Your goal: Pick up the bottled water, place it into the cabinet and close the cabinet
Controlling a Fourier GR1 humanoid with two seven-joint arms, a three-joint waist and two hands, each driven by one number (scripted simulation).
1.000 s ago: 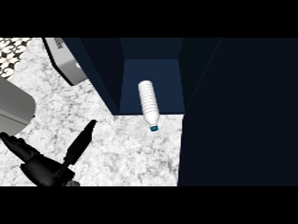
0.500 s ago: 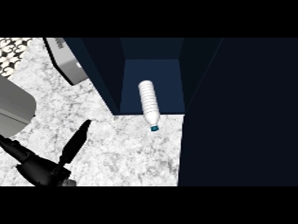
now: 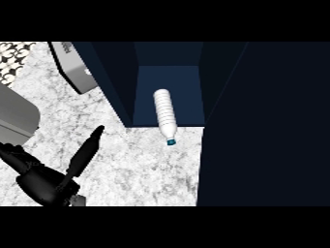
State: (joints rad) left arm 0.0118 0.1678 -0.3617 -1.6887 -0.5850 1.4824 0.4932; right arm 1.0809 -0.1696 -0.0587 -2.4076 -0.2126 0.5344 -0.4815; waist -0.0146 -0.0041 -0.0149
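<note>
The bottled water (image 3: 164, 112) is a white ribbed bottle with a blue cap. It lies on its side on the floor of the open dark blue cabinet (image 3: 117, 82), cap toward me and sticking out just past the front edge over the counter. My left hand (image 3: 44, 180) is at the lower left above the marble counter, open, with the thumb stretched toward the cabinet and the fingers spread to the left. It is well apart from the bottle and holds nothing. My right hand does not show.
A broad dark blue panel (image 3: 275, 126), seemingly the cabinet's door, fills the right side. A grey appliance (image 3: 3, 111) stands at the left edge and another grey box (image 3: 74, 68) sits beside the cabinet's left wall. Marble counter (image 3: 146, 169) lies between my hand and the bottle.
My left hand has shifted slightly left and a little forward. The bottle and the cabinet have not moved.
</note>
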